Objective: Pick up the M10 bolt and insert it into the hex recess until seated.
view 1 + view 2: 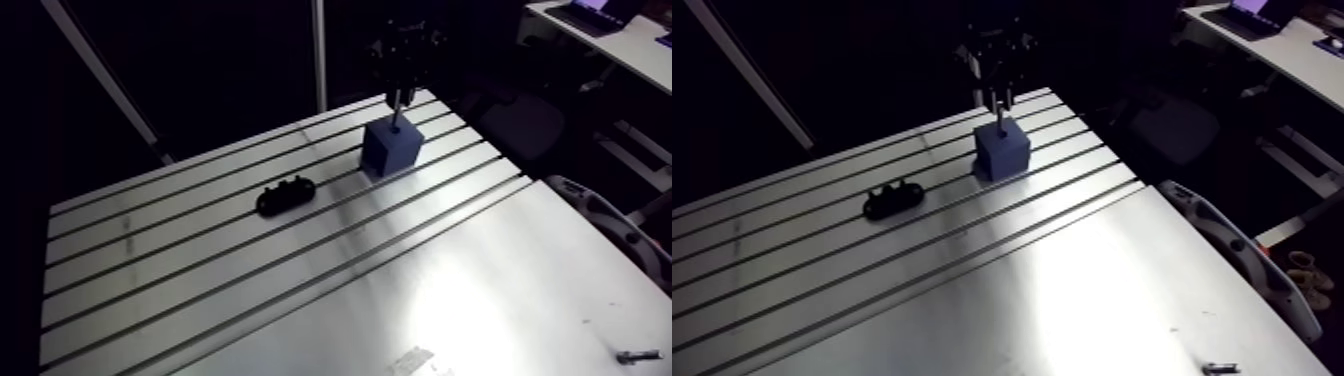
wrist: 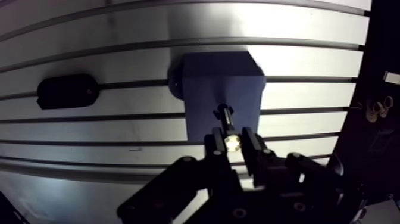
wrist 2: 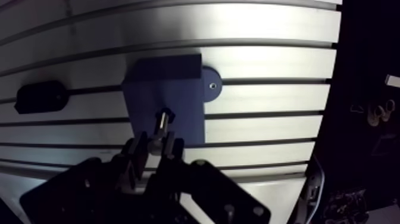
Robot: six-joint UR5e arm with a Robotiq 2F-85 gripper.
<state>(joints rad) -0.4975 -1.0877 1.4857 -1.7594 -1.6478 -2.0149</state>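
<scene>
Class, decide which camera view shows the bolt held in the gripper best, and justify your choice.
The wrist view: the bolt appears large and close, clamped in the gripper, with its far end at the top of the blue block. The arm view shows it only as a thin sliver between gripper and block.

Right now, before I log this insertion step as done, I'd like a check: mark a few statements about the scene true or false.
1. The jaws are shut on the bolt. True.
2. The bolt is sunk flush into the blue block. False: most of its shank stands above the block's top.
3. The black part rests on the blue block. False: it lies on the table, apart from the block.
4. A second small bolt lies loose near the table's edge. True.
</scene>
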